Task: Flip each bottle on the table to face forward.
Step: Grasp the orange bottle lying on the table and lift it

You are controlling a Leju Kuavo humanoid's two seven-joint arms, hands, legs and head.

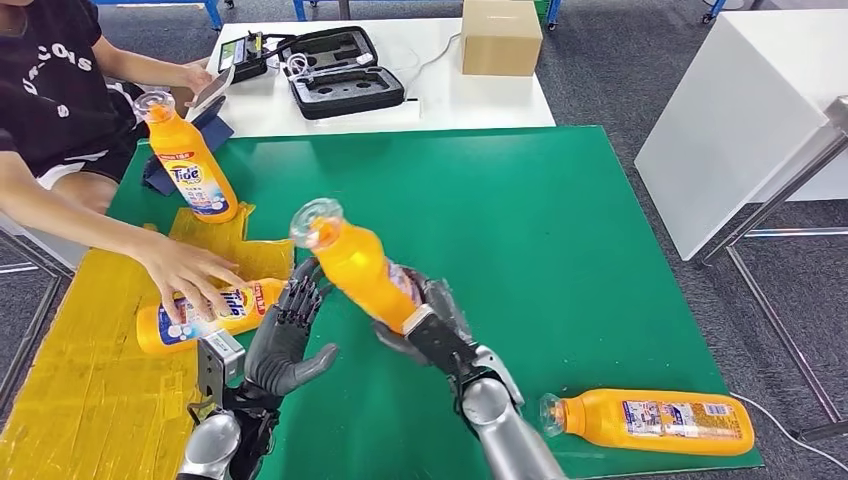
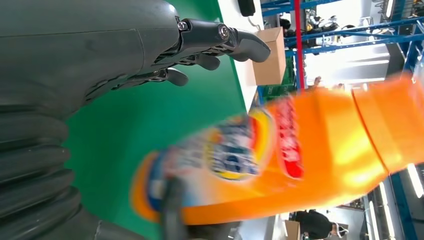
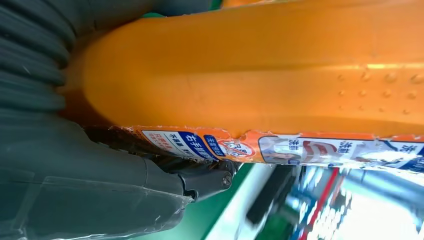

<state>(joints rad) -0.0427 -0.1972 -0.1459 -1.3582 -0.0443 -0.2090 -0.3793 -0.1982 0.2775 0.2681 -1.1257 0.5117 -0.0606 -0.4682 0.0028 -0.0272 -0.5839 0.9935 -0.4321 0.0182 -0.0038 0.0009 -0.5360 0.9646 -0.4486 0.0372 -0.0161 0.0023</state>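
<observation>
From the head view, the right robot hand (image 1: 432,325) is clamped around the lower body of an orange bottle (image 1: 362,268), holding it tilted above the green worktop (image 1: 560,230) with its clear cap pointing up and away to the left. The left robot hand (image 1: 285,335) is raised just beside that bottle with its fingers apart, holding nothing. I count four orange bottles: the held one, a standing bottle (image 1: 188,158) at the far left with its label facing the robot, a lying bottle (image 1: 205,312) on the yellow sheet (image 1: 90,380) under a person's hand (image 1: 185,272), and a second lying bottle (image 1: 655,420) near the right front edge. There is one open black case (image 1: 340,70) and one cardboard box (image 1: 500,35) on the white table behind.

In the left wrist view, the left hand's dark fingers (image 2: 210,37) are spread over the green surface, and the held bottle passes close by, blurred; its front label seems to face this camera, though the blur makes that uncertain.

In the right wrist view, the bottle's orange body lies pressed against the palm, a label edge along it.

To do this step well, the right hand should keep a firm hold low on the bottle, turn it until the front label faces the robot, and pass it into the open left hand.
</observation>
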